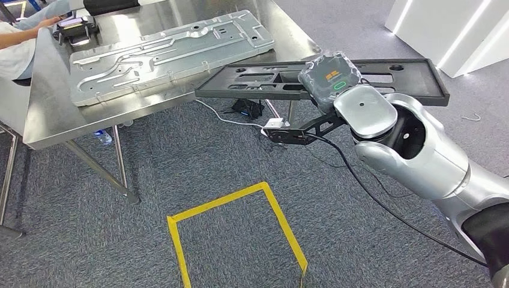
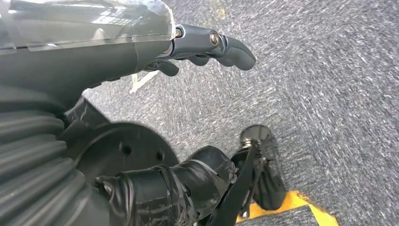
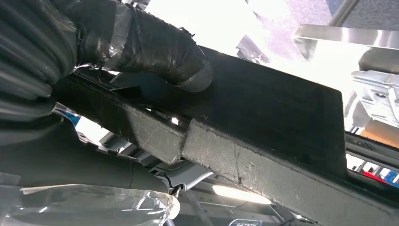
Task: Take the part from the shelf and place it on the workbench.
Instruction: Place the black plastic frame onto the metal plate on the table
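Note:
A long flat black part [image 1: 264,81] with cut-out slots hangs level in the air just off the near right corner of the steel workbench [image 1: 48,120]. My right hand [image 1: 330,77], wrapped in clear plastic, grips it near its middle from above. In the right wrist view my taped thumb [image 3: 155,44] presses on the dark underside of the part [image 3: 273,113]. In the left wrist view my left hand [image 2: 141,56] hangs over the grey carpet with its fingers [image 2: 226,47] lightly bent and nothing in them.
A large ribbed silver metal panel [image 1: 168,51] covers much of the workbench. A black device [image 1: 75,27] sits at its far left, beside a seated person's arm [image 1: 18,39]. A yellow tape square [image 1: 234,207], a power strip [image 1: 275,126] and cables lie on the carpet.

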{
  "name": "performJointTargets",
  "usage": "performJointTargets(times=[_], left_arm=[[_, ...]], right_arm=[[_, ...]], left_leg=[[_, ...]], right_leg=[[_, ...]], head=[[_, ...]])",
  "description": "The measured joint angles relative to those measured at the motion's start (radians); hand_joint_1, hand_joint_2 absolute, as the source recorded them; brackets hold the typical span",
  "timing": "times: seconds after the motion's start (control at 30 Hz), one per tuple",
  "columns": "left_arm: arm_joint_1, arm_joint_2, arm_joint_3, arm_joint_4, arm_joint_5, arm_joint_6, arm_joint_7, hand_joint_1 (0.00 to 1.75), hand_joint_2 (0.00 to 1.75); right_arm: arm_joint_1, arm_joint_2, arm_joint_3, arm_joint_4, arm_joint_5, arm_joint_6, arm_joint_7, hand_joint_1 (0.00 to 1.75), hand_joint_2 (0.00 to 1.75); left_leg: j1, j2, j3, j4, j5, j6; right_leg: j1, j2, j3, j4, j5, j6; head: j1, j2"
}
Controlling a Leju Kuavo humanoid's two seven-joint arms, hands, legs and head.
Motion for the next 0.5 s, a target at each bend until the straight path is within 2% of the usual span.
performJointTargets(times=[0.07, 0.13, 0.2, 0.27, 0.33, 0.4, 0.43, 0.5], left_arm=[[0.000, 0.000, 0.000, 0.000, 0.000, 0.000, 0.000, 0.00, 1.75], [0.000, 0.000, 0.000, 0.000, 0.000, 0.000, 0.000, 0.00, 1.75], [0.000, 0.000, 0.000, 0.000, 0.000, 0.000, 0.000, 0.00, 1.75], [0.000, 0.000, 0.000, -0.001, 0.000, 0.000, 0.001, 0.00, 1.75], [0.000, 0.000, 0.000, -0.003, -0.001, 0.000, 0.002, 0.00, 1.75], [0.001, -0.001, 0.000, -0.004, -0.003, 0.000, 0.002, 0.00, 1.75], [0.001, -0.002, 0.000, -0.004, -0.004, 0.000, 0.002, 0.00, 1.75], [0.001, -0.004, 0.000, -0.004, -0.005, 0.001, 0.002, 0.00, 1.75]], right_arm=[[0.000, 0.000, 0.000, 0.000, 0.000, 0.000, 0.000, 1.75, 1.75], [0.001, 0.000, 0.000, 0.000, 0.000, 0.000, 0.000, 1.75, 1.75], [0.001, 0.000, 0.000, 0.001, -0.001, 0.000, 0.000, 1.75, 1.75], [0.000, 0.000, 0.000, 0.002, -0.002, 0.000, 0.000, 1.75, 1.75], [-0.001, 0.000, 0.000, 0.003, -0.002, 0.000, 0.000, 1.75, 1.75], [0.000, 0.000, 0.000, 0.004, -0.002, 0.000, 0.000, 1.75, 1.75], [-0.001, -0.001, 0.000, 0.005, -0.002, 0.000, 0.000, 1.75, 1.75], [-0.003, -0.001, 0.000, 0.005, -0.002, 0.000, 0.000, 1.75, 1.75]], left_leg=[[0.001, 0.002, -0.044, 0.077, -0.024, -0.002], [0.001, 0.002, -0.051, 0.088, -0.025, -0.002], [0.001, 0.002, -0.059, 0.087, -0.009, -0.001], [-0.004, 0.001, -0.006, -0.055, 0.073, 0.015], [-0.011, 0.001, 0.054, -0.201, 0.139, 0.030], [-0.009, 0.001, 0.065, -0.222, 0.147, 0.037], [-0.007, 0.002, 0.072, -0.233, 0.151, 0.042], [-0.005, 0.003, 0.083, -0.247, 0.156, 0.051]], right_leg=[[0.000, -0.002, 0.002, -0.001, -0.002, -0.002], [0.001, -0.002, 0.002, -0.001, -0.003, -0.003], [0.001, -0.002, 0.005, -0.001, -0.005, -0.003], [0.003, 0.000, 0.014, -0.005, -0.010, 0.002], [0.005, 0.001, 0.022, -0.016, -0.011, 0.015], [0.005, 0.001, 0.026, -0.022, -0.011, 0.026], [0.006, -0.001, 0.022, -0.010, -0.020, 0.029], [0.009, -0.003, -0.018, 0.078, -0.066, 0.030]], head=[[0.000, 0.000], [0.000, 0.000], [0.000, 0.000], [0.000, 0.000], [0.001, 0.000], [0.002, 0.000], [0.003, 0.000], [0.006, 0.000]])
